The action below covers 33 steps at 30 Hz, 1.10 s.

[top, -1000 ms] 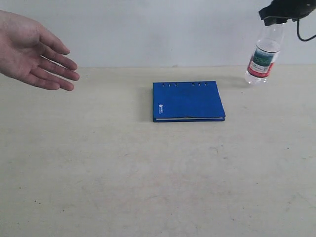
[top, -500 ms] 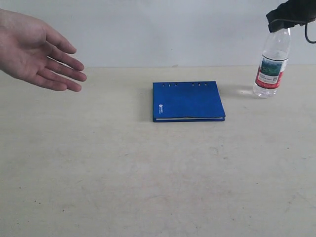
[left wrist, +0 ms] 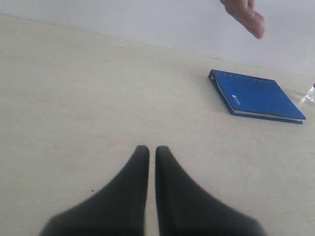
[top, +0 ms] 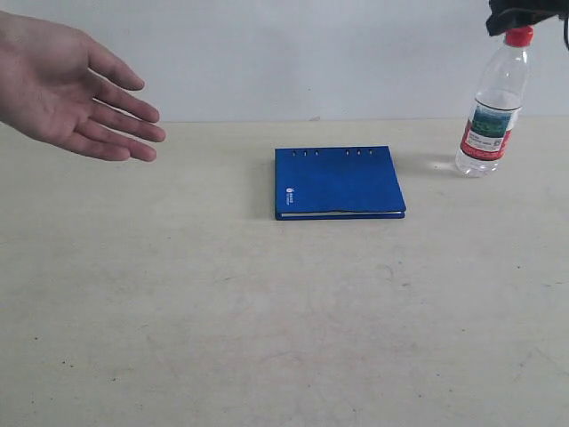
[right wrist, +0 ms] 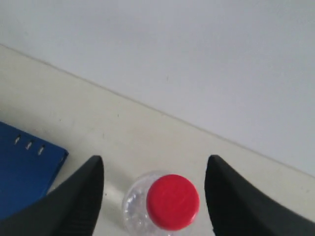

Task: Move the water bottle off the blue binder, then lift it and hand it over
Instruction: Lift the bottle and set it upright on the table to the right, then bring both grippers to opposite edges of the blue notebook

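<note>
The water bottle stands upright on the table at the far right, off the blue binder. My right gripper hovers open just above its red cap, the fingers apart on either side and not touching it. The blue binder lies flat in the table's middle, punched holes along its far edge; one corner shows in the right wrist view. My left gripper is shut and empty, low over bare table, well away from the binder; it is out of the exterior view.
A person's open hand reaches in palm up at the upper left above the table; its fingertips show in the left wrist view. A pale wall backs the tan table.
The bottle went from hanging tilted in my right gripper to standing upright on the table. The gripper let go, opened and rose above the cap. The hand edged rightwards.
</note>
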Available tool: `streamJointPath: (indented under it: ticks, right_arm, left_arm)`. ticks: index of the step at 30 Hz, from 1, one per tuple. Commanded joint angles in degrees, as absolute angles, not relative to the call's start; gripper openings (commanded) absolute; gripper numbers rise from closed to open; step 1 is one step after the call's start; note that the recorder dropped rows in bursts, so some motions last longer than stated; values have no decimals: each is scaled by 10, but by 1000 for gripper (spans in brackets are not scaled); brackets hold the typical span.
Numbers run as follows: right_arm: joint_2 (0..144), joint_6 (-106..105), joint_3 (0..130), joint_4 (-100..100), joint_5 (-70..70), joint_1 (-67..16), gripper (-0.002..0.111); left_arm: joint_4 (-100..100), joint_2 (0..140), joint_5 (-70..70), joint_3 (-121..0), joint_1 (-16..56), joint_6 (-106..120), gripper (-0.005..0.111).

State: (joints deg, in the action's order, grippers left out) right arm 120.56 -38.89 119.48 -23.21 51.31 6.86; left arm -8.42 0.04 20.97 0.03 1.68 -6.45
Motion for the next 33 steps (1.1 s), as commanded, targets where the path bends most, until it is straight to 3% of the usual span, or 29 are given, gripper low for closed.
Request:
streamJointPath:
  ticks: [1,7,14,24,27,33]
  right_arm:
    - [1116,-376,1195,-252,544,69,52]
    - [1065,-358,1195,-392,700,59,52]
    - [1067,-338,1142,-389,700,-18,52]
    - [1067,-316,924,-324,700,-64,52]
    - [1067,-316,858,-351,676,-64,52]
    - [1067,-348,776,-431,682,-64,52]
  left_arm:
    - [-81,0,204,0,19,-64,5]
    - [-81,0,204,0,19,-64,5]
    - [-81,0,204,0,19,-64,5]
    - [-27,0,194,0,19,0,5]
    - [39,0,100,0,19,48,5]
    - [-81,0,-271,0,19,-39,5]
